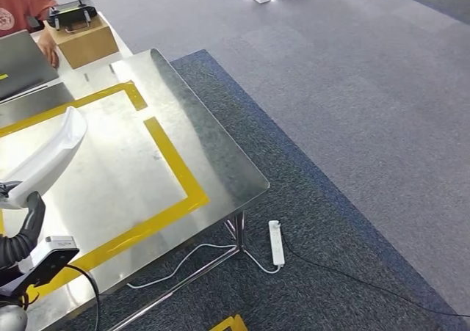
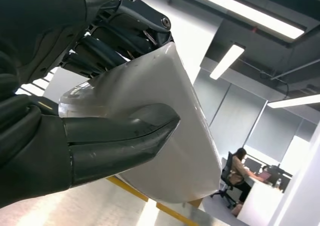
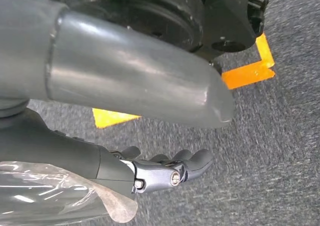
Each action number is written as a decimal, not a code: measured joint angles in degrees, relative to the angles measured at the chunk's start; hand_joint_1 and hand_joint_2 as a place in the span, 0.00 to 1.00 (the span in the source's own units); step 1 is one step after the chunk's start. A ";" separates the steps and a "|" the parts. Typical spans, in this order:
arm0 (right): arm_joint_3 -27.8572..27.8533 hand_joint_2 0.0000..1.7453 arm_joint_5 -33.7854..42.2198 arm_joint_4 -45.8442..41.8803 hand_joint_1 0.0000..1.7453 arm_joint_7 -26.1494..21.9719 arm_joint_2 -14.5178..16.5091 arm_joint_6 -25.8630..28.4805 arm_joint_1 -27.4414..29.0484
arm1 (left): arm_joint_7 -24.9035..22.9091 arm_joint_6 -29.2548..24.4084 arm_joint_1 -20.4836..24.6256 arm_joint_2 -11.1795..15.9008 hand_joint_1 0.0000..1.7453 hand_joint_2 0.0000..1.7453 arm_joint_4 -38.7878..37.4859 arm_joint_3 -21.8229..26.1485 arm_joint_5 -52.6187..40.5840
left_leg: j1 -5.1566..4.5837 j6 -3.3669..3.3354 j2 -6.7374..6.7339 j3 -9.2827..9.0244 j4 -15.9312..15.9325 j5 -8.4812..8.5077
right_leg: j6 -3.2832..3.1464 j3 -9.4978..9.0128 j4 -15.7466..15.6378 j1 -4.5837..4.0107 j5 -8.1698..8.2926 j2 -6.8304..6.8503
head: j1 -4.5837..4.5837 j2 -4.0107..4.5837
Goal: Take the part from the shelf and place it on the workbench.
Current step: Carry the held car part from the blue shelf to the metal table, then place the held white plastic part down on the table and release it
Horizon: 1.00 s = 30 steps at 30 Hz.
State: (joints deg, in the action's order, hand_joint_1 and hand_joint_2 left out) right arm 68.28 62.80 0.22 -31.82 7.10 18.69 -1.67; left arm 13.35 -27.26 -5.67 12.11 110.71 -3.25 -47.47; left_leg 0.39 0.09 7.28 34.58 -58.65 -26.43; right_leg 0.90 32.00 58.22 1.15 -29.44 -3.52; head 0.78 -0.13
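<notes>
Holding the white part [image 1: 47, 158] at the near-left corner, the left hand [image 1: 25, 228] keeps it raised over the steel workbench [image 1: 222, 162], inside the yellow tape outline [image 1: 177, 166], likely the marked drop zone. Whether it touches the surface I cannot tell. A cardboard box [image 1: 83, 41] sits far left, near a person's hand [image 1: 48, 51].

Left wrist view: thumb [image 2: 124, 136] and dark fingers [image 2: 113, 40] clamp the part [image 2: 170, 136] from opposite sides, a firm carrying grip.

Right wrist view: right hand [image 3: 162, 168] hangs over carpet, fingers loosely extended, holding nothing.

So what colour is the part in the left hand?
White, glossy part; clearest in the left wrist view.
</notes>
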 joint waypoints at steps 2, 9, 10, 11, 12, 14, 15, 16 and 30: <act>0.13 0.00 -0.05 0.01 0.00 -0.01 0.01 0.02 -0.04 | 0.00 -0.01 0.03 0.16 1.00 1.00 0.01 0.09 0.01 | -0.15 0.58 -2.70 1.21 -2.82 -1.68 | -0.64 -0.47 -0.39 0.18 0.04 1.53 | 0.31 0.00; 0.19 0.00 -0.05 0.02 0.00 0.02 0.01 0.15 0.06 | 0.00 0.00 -0.17 0.28 1.00 1.00 0.02 0.17 0.02 | 0.20 1.13 -7.91 4.21 -9.27 -2.16 | -0.89 -1.90 -0.47 -0.01 -1.26 7.43 | 0.59 0.00; 0.20 0.00 -0.05 0.02 0.00 0.02 0.01 0.17 0.01 | -0.01 0.00 -0.15 0.29 1.00 1.00 0.02 0.20 0.02 | -0.08 0.97 -9.27 2.14 -5.41 -0.77 | -0.63 -2.23 -0.49 -0.12 -1.55 8.11 | 0.60 0.00; 0.20 0.00 -0.04 0.02 0.00 0.01 0.01 0.20 -0.03 | -0.02 0.00 -0.12 0.30 1.00 1.00 0.04 0.23 0.02 | -0.35 0.67 -10.40 0.61 -2.43 0.07 | -0.29 -2.53 -0.50 -0.27 -1.85 8.74 | 0.61 0.00; 0.20 0.00 -0.04 0.02 0.00 0.01 0.01 0.21 -0.06 | -0.03 0.00 -0.13 0.31 1.00 1.00 0.07 0.25 0.02 | -0.62 0.36 -11.16 -0.23 -0.72 0.23 | 0.04 -2.77 -0.55 -0.43 -2.10 9.35 | 0.61 0.00; 0.21 0.00 -0.03 0.02 0.00 0.00 0.01 0.24 -0.17 | -0.11 0.01 -0.25 0.33 1.00 1.00 0.13 0.30 0.05 | -0.86 -0.30 -10.45 -0.27 -0.13 -0.09 | 0.66 -3.31 -0.82 -0.61 -2.42 10.69 | 0.65 0.00; 0.23 0.00 -0.03 0.02 0.00 0.00 0.01 0.24 -0.26 | -0.14 0.02 -0.37 0.33 1.00 1.00 0.17 0.32 0.07 | -0.75 -0.61 -9.75 -0.34 0.08 -0.04 | 0.97 -3.49 -0.86 -0.56 -2.67 10.57 | 0.61 0.00; 0.25 0.00 -0.02 0.02 0.00 -0.02 0.01 0.24 -0.35 | -0.16 0.05 -0.39 0.33 1.00 1.00 0.25 0.34 0.08 | -0.60 -0.97 -9.09 -0.44 0.30 0.03 | 1.24 -3.38 -0.32 -0.47 -3.24 9.57 | 0.57 0.00; 0.42 0.00 0.11 0.06 0.00 -0.11 -0.04 0.21 -0.07 | -0.17 0.44 -0.66 0.26 1.00 1.00 0.48 0.28 0.06 | 0.29 0.03 0.63 -0.40 0.51 0.05 | -0.22 -0.07 -0.40 -0.12 0.30 -0.74 | 0.07 0.00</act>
State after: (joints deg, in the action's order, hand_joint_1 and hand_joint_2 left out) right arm 68.70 62.91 0.28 -31.93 7.05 18.90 -1.74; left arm 13.18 -26.82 -6.33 12.37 111.19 -2.97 -47.41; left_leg 0.69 0.12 7.91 34.18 -58.13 -26.38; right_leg 0.68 31.92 57.81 1.03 -29.14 -4.26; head 0.85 -0.13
